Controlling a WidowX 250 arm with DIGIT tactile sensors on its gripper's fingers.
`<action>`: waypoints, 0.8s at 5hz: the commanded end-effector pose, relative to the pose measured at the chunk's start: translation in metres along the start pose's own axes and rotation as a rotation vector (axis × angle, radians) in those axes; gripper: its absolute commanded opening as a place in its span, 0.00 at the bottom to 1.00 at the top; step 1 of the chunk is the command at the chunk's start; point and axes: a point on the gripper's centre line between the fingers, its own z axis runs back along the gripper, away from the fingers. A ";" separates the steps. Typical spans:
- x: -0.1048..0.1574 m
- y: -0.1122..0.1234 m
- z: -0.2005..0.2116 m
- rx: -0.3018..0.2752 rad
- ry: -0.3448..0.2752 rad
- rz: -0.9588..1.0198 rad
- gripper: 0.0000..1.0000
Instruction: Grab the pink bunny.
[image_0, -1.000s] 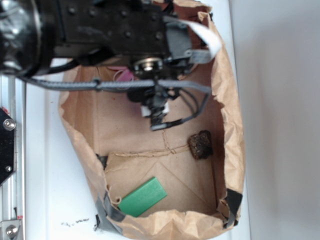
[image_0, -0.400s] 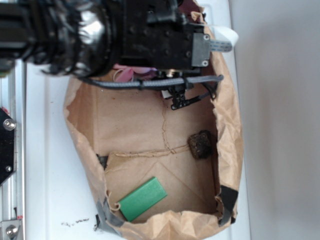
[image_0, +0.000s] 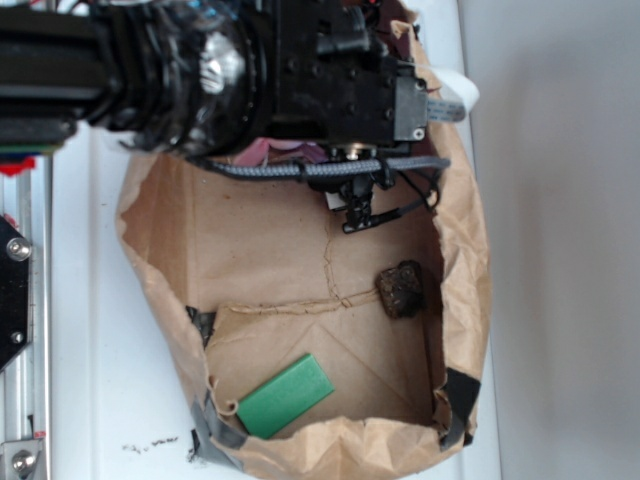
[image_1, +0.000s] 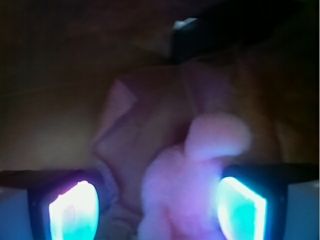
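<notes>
Paper bag (image_0: 165, 240) lay open on white tabletop (image_0: 100, 330). Bunny (image_1: 185, 190) at bag's far end, under arm, between spread fingers (image_1: 75, 212) of hand (image_1: 157, 210). Brown lump (image_0: 400, 290), green card (image_0: 285, 395) on bag floor.

The bag (image_0: 200, 250) is plain tan paper with black tape at its corners, on a white bench (image_0: 100, 380). Inside lie a green card (image_0: 285, 395) and a dark brown lump (image_0: 401, 289). The bunny (image_1: 190, 175) is soft pink; the arm (image_0: 250, 70) is black.
</notes>
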 end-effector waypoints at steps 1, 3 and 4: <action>0.019 -0.001 0.000 -0.042 -0.003 -0.039 1.00; 0.016 -0.005 0.002 -0.003 -0.078 -0.042 0.00; 0.016 -0.004 0.004 -0.012 -0.079 -0.047 0.00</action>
